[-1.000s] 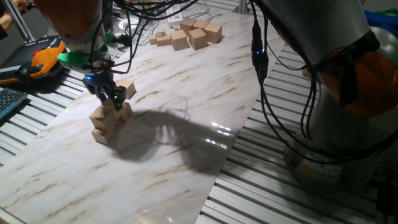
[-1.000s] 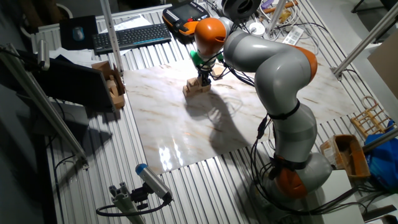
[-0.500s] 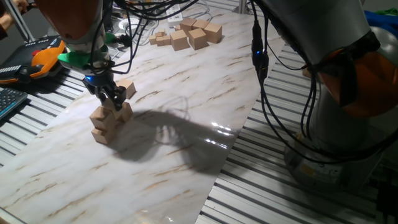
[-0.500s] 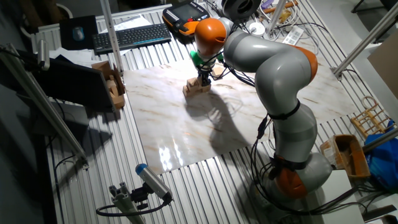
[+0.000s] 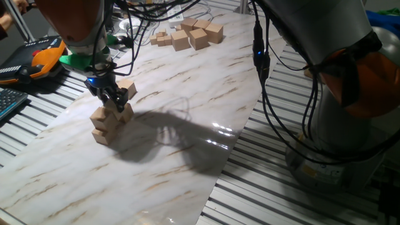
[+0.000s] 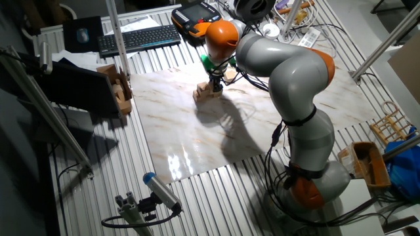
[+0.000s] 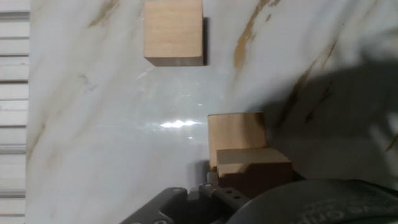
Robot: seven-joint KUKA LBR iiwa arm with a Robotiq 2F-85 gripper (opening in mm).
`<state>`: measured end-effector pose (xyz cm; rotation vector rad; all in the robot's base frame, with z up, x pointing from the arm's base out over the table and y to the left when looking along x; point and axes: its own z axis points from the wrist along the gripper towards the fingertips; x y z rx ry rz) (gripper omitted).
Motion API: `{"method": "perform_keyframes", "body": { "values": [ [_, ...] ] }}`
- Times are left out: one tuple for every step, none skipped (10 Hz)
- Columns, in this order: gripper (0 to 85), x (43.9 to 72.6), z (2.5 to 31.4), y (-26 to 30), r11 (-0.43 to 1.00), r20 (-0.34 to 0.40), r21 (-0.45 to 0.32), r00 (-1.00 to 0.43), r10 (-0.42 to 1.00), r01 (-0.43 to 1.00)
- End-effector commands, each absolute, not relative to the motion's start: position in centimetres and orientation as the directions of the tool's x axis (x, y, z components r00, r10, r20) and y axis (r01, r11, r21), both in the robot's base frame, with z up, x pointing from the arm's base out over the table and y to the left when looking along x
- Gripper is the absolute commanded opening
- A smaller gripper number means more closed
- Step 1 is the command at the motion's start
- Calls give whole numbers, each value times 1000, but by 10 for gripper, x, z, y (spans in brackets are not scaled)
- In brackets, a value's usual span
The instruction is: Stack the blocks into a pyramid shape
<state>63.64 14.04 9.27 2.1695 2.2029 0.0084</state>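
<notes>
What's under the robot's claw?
The claw sits over a small heap of wooden blocks on the marble table. Its fingers cover the top block, so any grip is hidden.

A marble-patterned sheet [image 6: 197,131] lies on a counter [image 6: 216,196] of ribbed metal slats. A keyboard [image 6: 139,38] sits at its far edge, and light glares off the sheet.

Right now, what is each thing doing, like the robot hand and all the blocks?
Gripper: down at the stack's top; open or shut unclear.
Block stack: upright, stepped, unfinished.
Single block: flat on the table beside the stack.
Spare blocks: loose at the far end.
</notes>
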Motion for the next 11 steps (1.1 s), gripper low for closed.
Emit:
{"method": "perform_keyframes", "body": {
  "values": [
    [510, 637, 94, 140, 16, -31, 41, -14, 999, 999],
    [680, 637, 94, 141, 16, -31, 43, -14, 999, 999],
    [680, 637, 94, 141, 16, -33, 43, -14, 999, 999],
    [680, 637, 94, 141, 16, -33, 43, -14, 999, 999],
    [680, 637, 94, 141, 16, -31, 43, -14, 999, 999],
    [680, 637, 94, 140, 16, -31, 43, -14, 999, 999],
    [850, 637, 94, 140, 16, -31, 41, -14, 999, 999],
    [850, 637, 96, 140, 17, -31, 41, -16, 999, 999],
    [850, 637, 98, 140, 19, -31, 38, -17, 999, 999],
    [850, 636, 99, 140, 22, -31, 38, -20, 999, 999],
    [850, 636, 101, 140, 26, -31, 35, -25, 999, 999]
  ]
}}
